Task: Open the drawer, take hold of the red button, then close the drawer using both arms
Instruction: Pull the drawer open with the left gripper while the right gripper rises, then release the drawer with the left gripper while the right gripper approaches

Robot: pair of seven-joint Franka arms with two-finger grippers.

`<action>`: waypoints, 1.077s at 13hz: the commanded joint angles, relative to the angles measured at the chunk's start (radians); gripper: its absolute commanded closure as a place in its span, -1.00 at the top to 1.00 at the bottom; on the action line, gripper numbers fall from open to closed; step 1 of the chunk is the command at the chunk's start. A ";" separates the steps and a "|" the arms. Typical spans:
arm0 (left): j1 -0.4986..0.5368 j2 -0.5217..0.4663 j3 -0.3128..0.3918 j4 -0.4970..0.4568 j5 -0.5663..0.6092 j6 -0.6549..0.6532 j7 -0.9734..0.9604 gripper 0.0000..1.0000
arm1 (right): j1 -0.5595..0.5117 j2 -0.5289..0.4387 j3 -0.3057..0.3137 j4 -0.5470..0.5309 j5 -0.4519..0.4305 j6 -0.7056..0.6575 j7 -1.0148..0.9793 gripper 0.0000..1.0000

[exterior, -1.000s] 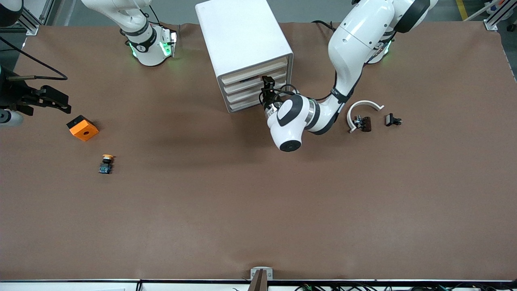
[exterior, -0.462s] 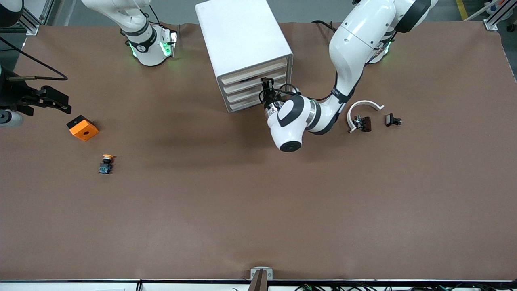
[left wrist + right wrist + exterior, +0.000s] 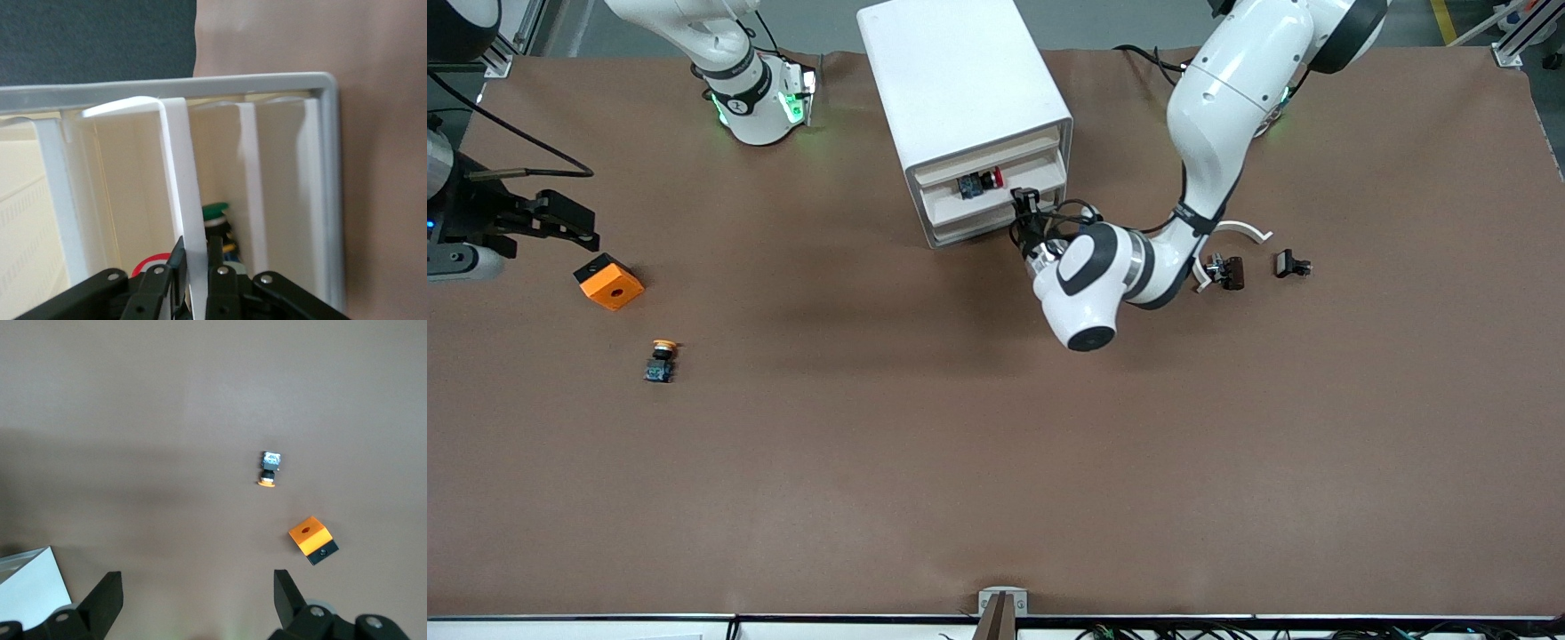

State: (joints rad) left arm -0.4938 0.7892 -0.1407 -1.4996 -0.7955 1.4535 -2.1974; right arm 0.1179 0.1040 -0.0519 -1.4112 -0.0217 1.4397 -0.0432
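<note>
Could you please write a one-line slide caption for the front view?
Left gripper shut on the drawer front lip, red-capped button visible inside; right gripper open near the orange cube.

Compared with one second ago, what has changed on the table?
The left gripper shut on the drawer lip and pulled it partly out of the cabinet, so the red button inside now shows. The right gripper, open, shifted a little over the table's edge. The orange cube and yellow button stayed put.

Cabinet (image 3: 960,80) smooth white plastic; table (image 3: 996,444) matt brown covering; arms (image 3: 1218,116) glossy white shells.
</note>
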 commanded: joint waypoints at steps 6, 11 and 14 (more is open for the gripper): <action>0.063 0.008 0.070 0.082 0.007 0.022 0.027 -0.87 | 0.126 0.025 -0.008 0.018 -0.012 0.028 0.080 1.00; 0.077 0.001 0.089 0.104 0.010 0.022 0.036 0.99 | 0.218 0.054 -0.008 0.020 -0.014 0.031 0.385 1.00; 0.096 -0.008 0.092 0.136 0.013 0.019 0.036 1.00 | 0.255 0.060 -0.008 0.020 -0.006 0.070 0.735 1.00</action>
State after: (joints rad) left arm -0.4070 0.7893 -0.0517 -1.3950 -0.7949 1.4765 -2.1682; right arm 0.3482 0.1555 -0.0513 -1.4112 -0.0219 1.5000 0.5079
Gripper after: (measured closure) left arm 0.348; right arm 0.000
